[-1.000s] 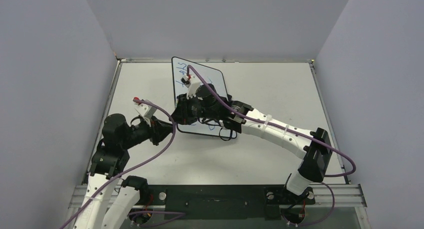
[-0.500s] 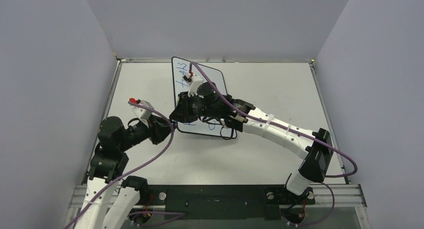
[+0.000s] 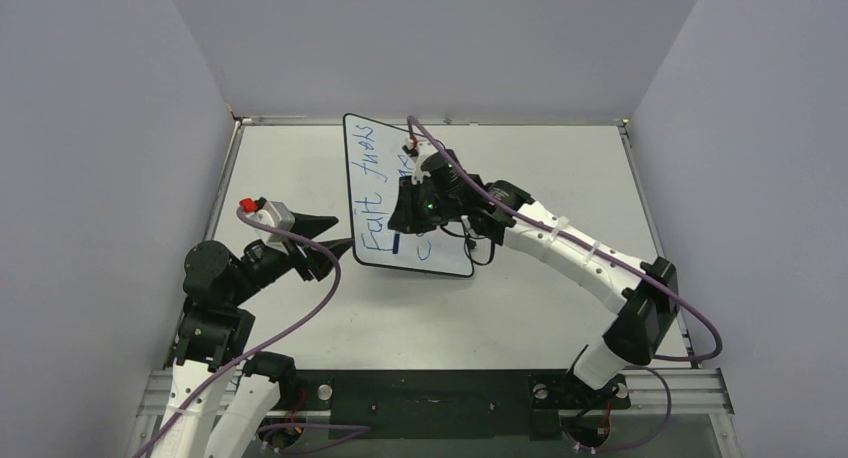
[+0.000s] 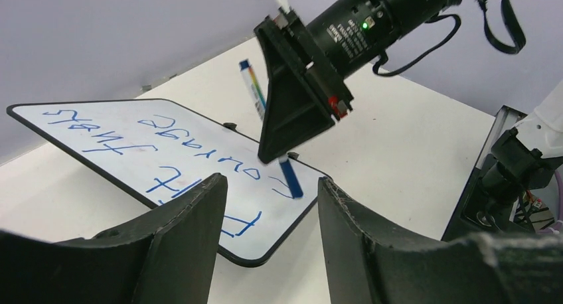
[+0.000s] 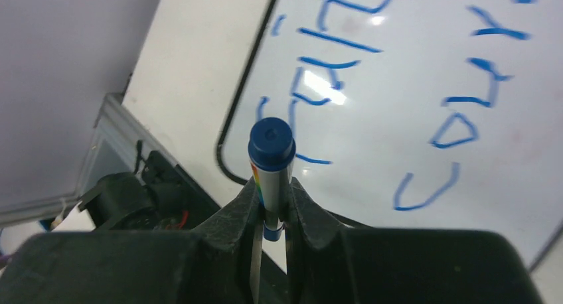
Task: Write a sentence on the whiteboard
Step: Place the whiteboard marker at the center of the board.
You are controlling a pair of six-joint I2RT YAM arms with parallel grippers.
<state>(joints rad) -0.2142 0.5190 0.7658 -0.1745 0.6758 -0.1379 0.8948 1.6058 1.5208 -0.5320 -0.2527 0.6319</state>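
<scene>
The whiteboard lies tilted on the table, left of centre, with the sentence in blue across it. My right gripper hovers over the board's middle, shut on a blue-capped marker. In the left wrist view the marker points down, close over the board near the word that starts with C. My left gripper stands open just off the board's near-left corner, with nothing between its fingers. The right wrist view shows the letters on the board.
Grey walls close the table on three sides. A metal rail with the arm bases runs along the near edge. The right arm's purple cable loops over the right half of the table. The table edge lies near the board's corner.
My left gripper has opened and risen beside the board's edge. My right gripper, with the marker, has moved toward the far right, uncovering some of the written words.
</scene>
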